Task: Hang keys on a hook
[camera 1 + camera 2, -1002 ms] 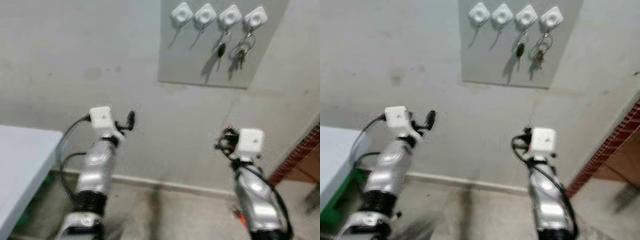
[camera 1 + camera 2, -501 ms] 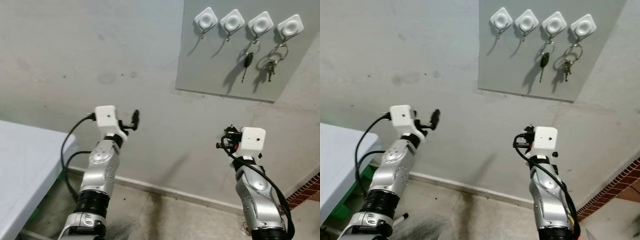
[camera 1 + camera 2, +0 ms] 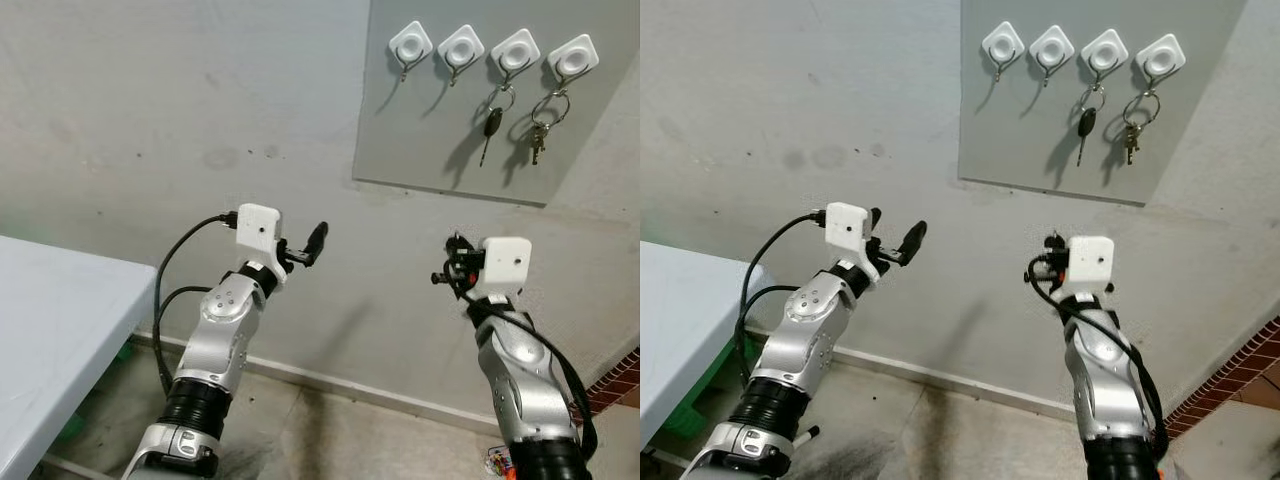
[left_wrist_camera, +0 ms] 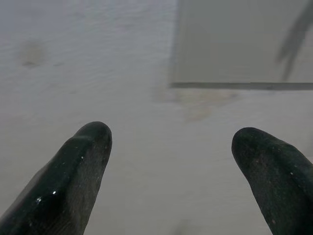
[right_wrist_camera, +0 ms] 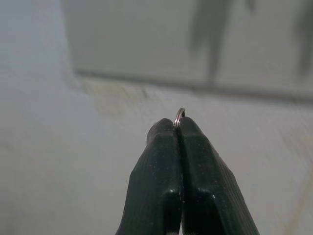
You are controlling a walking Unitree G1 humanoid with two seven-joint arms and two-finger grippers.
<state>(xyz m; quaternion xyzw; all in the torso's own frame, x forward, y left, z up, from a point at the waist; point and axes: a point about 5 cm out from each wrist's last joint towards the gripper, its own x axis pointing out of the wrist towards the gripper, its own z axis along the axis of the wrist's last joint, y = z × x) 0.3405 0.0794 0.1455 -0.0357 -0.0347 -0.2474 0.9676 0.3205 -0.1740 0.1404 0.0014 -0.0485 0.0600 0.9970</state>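
Your right end effector (image 5: pixel 179 128) is pinched tight on the key ring (image 5: pixel 179 115), below the hook board (image 3: pixel 440 150); the two free hooks (image 3: pixel 410 45) lie up and leftward. The left end effector (image 4: pixel 171 142) gapes empty.

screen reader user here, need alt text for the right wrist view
The right tool is shut, pinching a thin metal key ring between its black fingertips, pointed at a blurred pale wall below a grey panel.
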